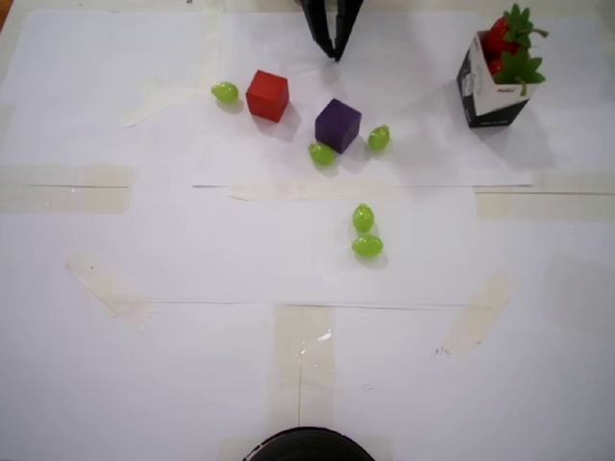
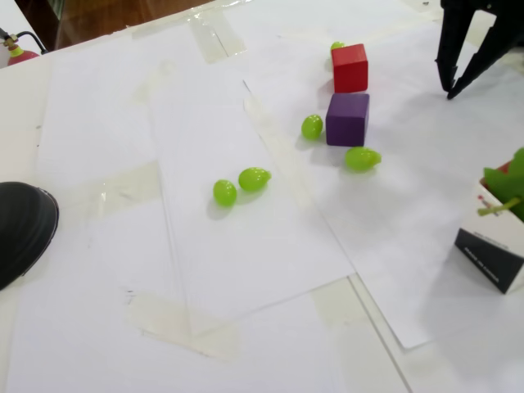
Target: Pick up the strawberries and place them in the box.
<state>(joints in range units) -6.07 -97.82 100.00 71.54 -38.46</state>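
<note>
Where the overhead view looks straight down on the paper-covered surface (image 1: 192, 365), the purple cube (image 1: 337, 125) serves as landmark: the red cube (image 1: 267, 95) sits up and to its left, one green grape (image 1: 322, 154) touches its lower left corner, another (image 1: 379, 138) lies just beside its right edge, and a further grape (image 1: 225, 92) rests beyond the red cube. Two grapes touching each other (image 1: 364, 231) lie well below the purple cube. The box (image 1: 488, 91) stands far to the cube's right near the top edge, with the strawberries (image 1: 509, 48) heaped inside it, red flesh and green tops rising above the rim. The gripper (image 1: 334, 53) hangs above the cube at the top edge, its jaws narrowed to a slim gap and holding nothing. A dark round object (image 1: 307, 445) shows at the bottom edge. Seen from the fixed view, the purple cube (image 2: 347, 119) lies just in front of the red cube (image 2: 350, 68), with grapes at its left (image 2: 312, 126) and front right (image 2: 362, 158), and the touching pair (image 2: 241, 185) well to its lower left. The gripper (image 2: 449, 88) stands to the cube's upper right, jaws slightly parted and empty, tips near the paper. The box (image 2: 491, 246) sits at the right edge, well below the gripper, green leaves (image 2: 508, 184) showing over its rim.
</note>
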